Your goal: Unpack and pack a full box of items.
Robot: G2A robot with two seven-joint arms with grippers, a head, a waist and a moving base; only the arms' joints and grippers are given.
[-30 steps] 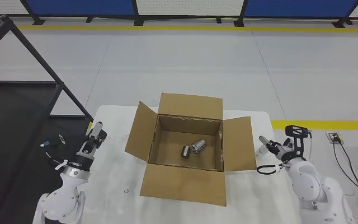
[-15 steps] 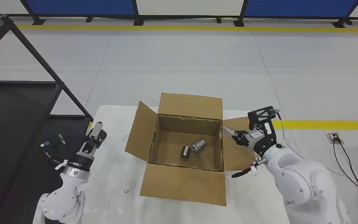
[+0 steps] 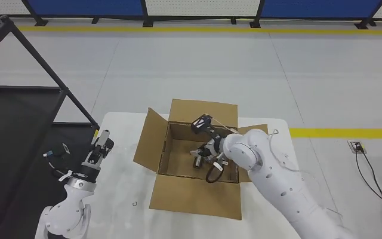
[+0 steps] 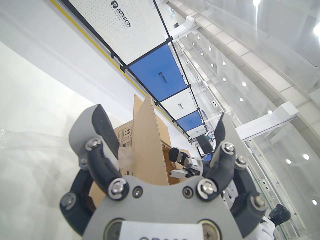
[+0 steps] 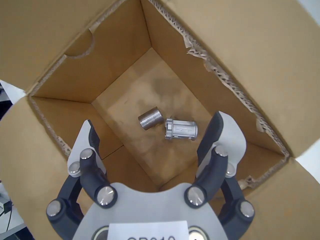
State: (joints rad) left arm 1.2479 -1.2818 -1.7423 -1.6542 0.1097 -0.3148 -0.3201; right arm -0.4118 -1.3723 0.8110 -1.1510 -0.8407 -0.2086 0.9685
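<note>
Right wrist view is showing right gripper [image 5: 153, 118] hanging open over brown cardboard box [image 5: 120, 51]; inside, plain grey metal sleeve [image 5: 150, 121] is lying just beside notched silver cylinder [image 5: 181, 131]; a closing grip risks knocking one rolling away.

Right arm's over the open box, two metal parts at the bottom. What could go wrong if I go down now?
The plain cylinder and the toothed sleeve lie nearly end to end, so the open right gripper may catch both or knock one away. Both lie on their sides and could roll. The parts sit deep in the box, so the gripper may snag a wall or flap.
</note>
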